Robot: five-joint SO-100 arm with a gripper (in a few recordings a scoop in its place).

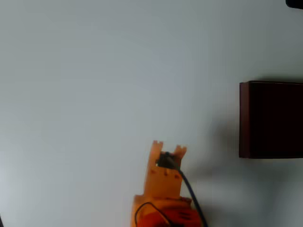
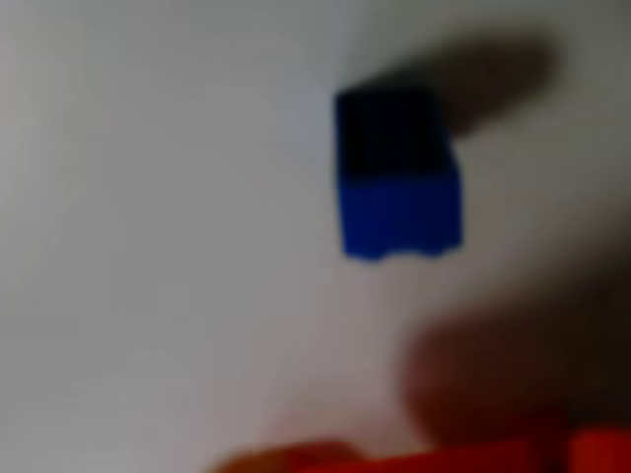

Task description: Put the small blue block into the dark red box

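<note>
In the wrist view the small blue block point(image 2: 399, 187) lies free on the white table, above the picture's middle, blurred and close, with a shadow running off to its upper right. A blurred orange-red edge of the gripper point(image 2: 592, 451) crosses the bottom of that view, well short of the block. In the overhead view the orange gripper point(image 1: 168, 152) points down at the table at the bottom centre, and the arm covers whatever is beneath it. Its jaws are hidden. The dark red box point(image 1: 246, 118), maroon-walled with a near-black inside, stands at the right edge, well to the right of the gripper.
A black cable point(image 1: 191, 194) runs down from the gripper's top to the bottom edge. The white table point(image 1: 94, 94) spreads bare to the left and far side. A dark object point(image 1: 296, 3) sits in the top right corner.
</note>
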